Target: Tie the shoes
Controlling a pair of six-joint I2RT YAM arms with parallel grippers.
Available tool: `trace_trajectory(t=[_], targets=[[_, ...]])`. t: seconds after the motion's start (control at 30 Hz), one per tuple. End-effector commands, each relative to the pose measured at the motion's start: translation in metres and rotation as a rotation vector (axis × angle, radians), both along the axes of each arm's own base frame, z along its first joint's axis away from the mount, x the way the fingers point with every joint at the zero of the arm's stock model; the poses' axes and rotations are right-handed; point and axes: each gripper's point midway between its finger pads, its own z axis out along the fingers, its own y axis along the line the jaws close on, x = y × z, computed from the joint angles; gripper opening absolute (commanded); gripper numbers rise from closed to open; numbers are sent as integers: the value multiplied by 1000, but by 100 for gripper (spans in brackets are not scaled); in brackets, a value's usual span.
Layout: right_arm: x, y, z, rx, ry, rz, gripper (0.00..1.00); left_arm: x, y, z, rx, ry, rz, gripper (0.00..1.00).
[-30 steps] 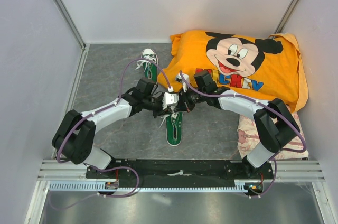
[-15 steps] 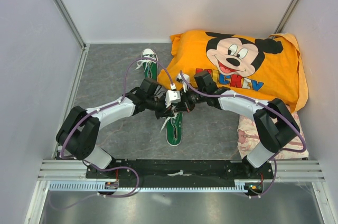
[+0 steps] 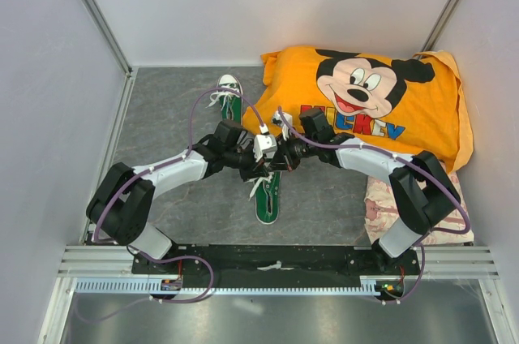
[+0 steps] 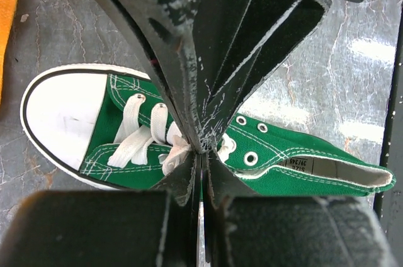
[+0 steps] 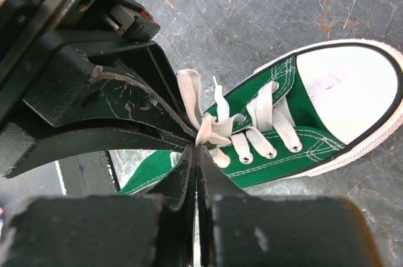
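Gripping the lace (image 5: 192, 90) of the near shoe (image 4: 289, 160), the left gripper (image 4: 201, 153) and right gripper (image 5: 197, 148) are both closed tight on bunched strands above the eyelets. That shoe lies mid-table, heel toward the near edge. Lace loops show on it, so the job looks well along: a bow is being formed or pulled tight. The far shoe (image 3: 229, 91) sits by the far edge of the table (image 3: 162, 125), just beside the pillow (image 3: 381, 101), untouched. Its laces are too small to judge. Both grippers' fingers cover the point where the strands meet, so any knot there is hidden. From above, the arms hide the near shoe's toe half.
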Motion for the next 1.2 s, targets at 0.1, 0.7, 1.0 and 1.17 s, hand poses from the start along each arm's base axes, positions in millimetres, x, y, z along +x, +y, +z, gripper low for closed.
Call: trace_trajectory(t=[0.1,0.7,1.0,1.17], targets=[[-3,1,15,60,40,10,34,8,-11,15,-81,-49,6,1],[9,-42,-2,48,-138,94,36,8,-7,7,-74,-47,-7,2],[13,-28,-5,55,-304,215,40,4,-9,9,-86,-66,-58,2],[8,-21,-6,59,-345,268,40,2,-10,10,-93,-74,-88,2]])
